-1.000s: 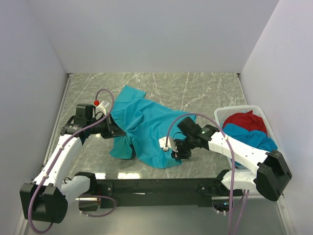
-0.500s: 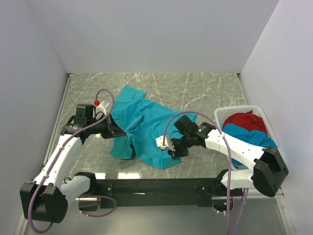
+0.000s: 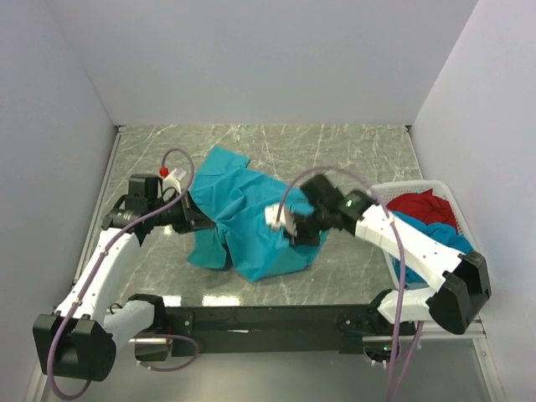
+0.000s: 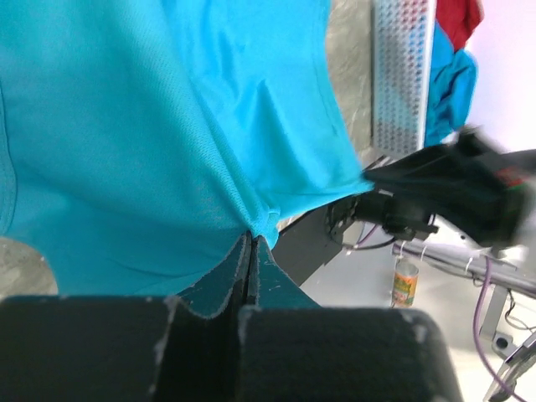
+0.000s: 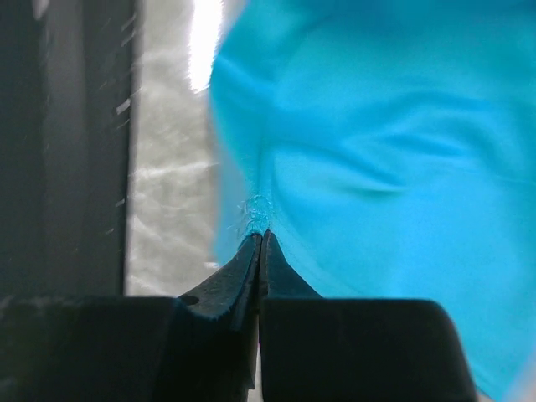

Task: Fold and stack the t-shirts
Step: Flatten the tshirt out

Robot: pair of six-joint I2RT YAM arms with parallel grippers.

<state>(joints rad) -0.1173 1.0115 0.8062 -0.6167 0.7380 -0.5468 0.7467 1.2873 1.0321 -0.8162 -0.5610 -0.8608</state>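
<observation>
Teal t-shirt is spread crumpled at frame centre on the marble table. Its fabric is pinched in the closed left gripper and closed right gripper. Red and blue shirts are held in the white basket, right edge.

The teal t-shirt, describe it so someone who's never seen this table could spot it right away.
On the grey marble table, the teal t-shirt lies rumpled mid-table, pinched by the left gripper and right gripper. Unlike the red and blue shirts, it is outside the white basket.
</observation>
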